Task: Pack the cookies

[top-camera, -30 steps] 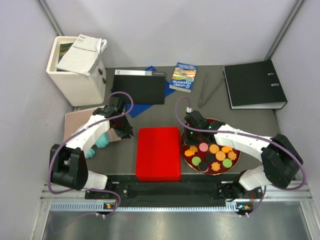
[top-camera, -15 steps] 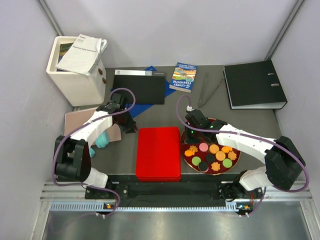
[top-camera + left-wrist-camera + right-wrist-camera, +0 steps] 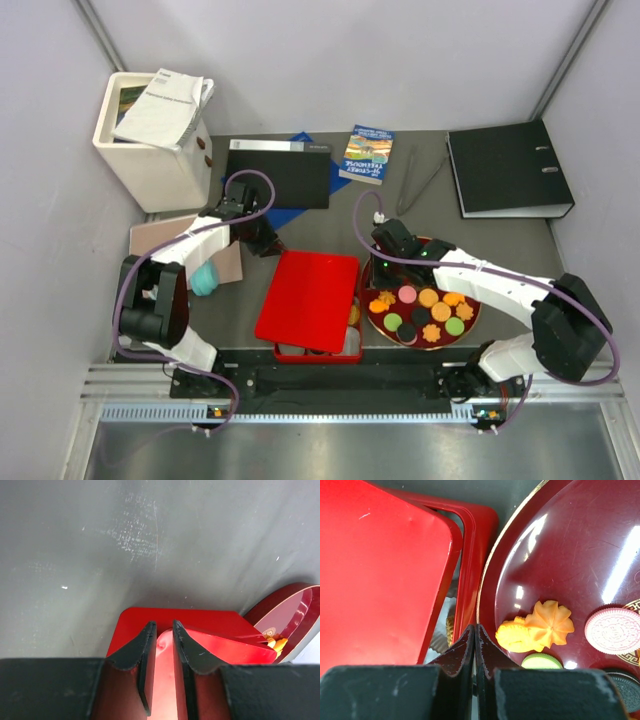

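The cookies (image 3: 425, 310) lie on a dark red round plate (image 3: 476, 300): black, green, orange and pink discs and orange flower shapes. The right wrist view shows an orange flower cookie (image 3: 550, 625), a pink one (image 3: 612, 630) and a green one (image 3: 541, 661). My right gripper (image 3: 383, 268) is shut, its tips (image 3: 476, 629) at the plate's left rim (image 3: 485, 595) next to the red box (image 3: 475, 530). My left gripper (image 3: 265, 245) is part open at the far left corner of the red lid (image 3: 308, 300), which is tilted and shifted left off the box (image 3: 315, 352). The lid sits between the left jaws (image 3: 162, 627).
White paper cup liners (image 3: 440, 640) show inside the box. A teal object (image 3: 205, 278) and a pinkish board (image 3: 150, 245) lie at the left. At the back are a white bin with papers (image 3: 150, 140), a black folder (image 3: 278, 172), a blue book (image 3: 366, 155), tongs (image 3: 415, 180) and a black binder (image 3: 508, 168).
The left gripper moved right to the lid's far left corner, still part open. The lid, flat on the box before, is now raised and skewed left, uncovering the box's right side.
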